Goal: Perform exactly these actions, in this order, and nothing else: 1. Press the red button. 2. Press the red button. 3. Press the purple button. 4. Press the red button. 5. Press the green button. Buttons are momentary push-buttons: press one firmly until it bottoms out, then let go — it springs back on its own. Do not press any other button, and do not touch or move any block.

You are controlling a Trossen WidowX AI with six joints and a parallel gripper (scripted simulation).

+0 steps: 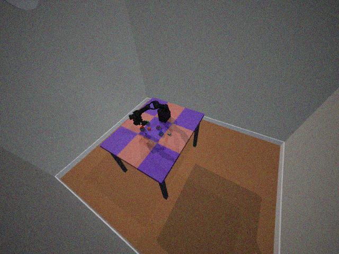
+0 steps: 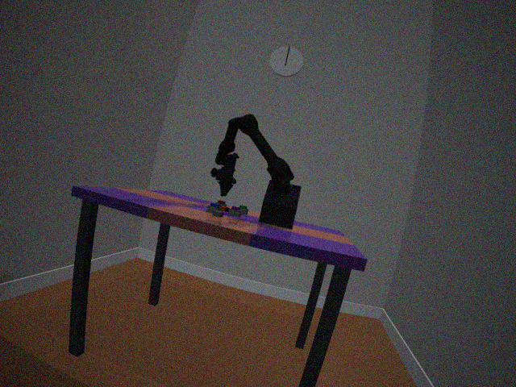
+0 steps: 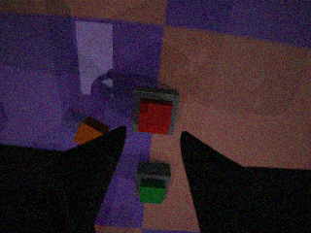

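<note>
The red button [image 1: 141,127] [image 2: 221,202] [image 3: 155,118] sits on a grey base and stands up unpressed. My gripper [image 1: 143,125] [image 2: 224,194] [image 3: 154,133] points down above the red button, clear of it. Its fingers are apart with nothing between them. In the wrist view the red cap shows between and just beyond the fingertips. The green button [image 1: 147,121] [image 2: 243,207] [image 3: 152,192] stands nearer the arm's base, low between the fingers in the wrist view. The purple button [image 1: 158,127] [image 2: 235,208] stands off to one side and is outside the wrist view.
A small orange block [image 1: 149,128] [image 3: 91,131] lies beside the red button, left of it in the wrist view. A blue button [image 1: 160,133] stands farther off, with a small grey-green block [image 1: 169,134] near it. All are on the purple and pink checkered table [image 1: 120,139] [image 2: 187,222].
</note>
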